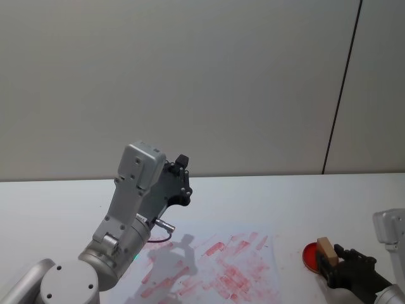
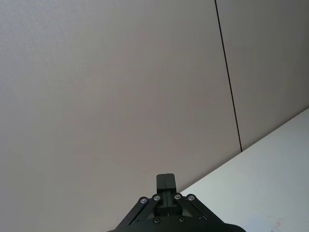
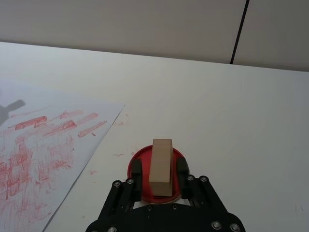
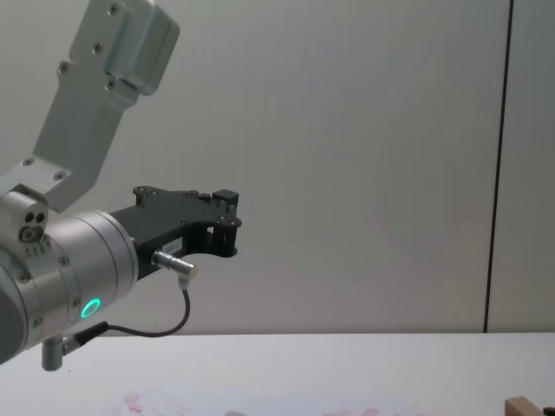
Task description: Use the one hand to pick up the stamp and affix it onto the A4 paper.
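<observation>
One stamp (image 3: 161, 166) is sitting not yet gripped between the flat fingers of the right gripper (image 3: 160, 170), directly over one round red ink pad (image 3: 131, 169) on the white table (image 3: 217, 106). The pad is lying near the edge of the one A4 paper (image 3: 43, 159). The right wrist view is giving that scene close up, though not whether block and pad are touching. The head view is adding the second of the two grippers: the left gripper (image 1: 182, 159) is hanging raised above the sheet's left part, pointing at the wall. Its wrist view is showing the fingers pressed together. Many red marks are covering the sheet.
</observation>
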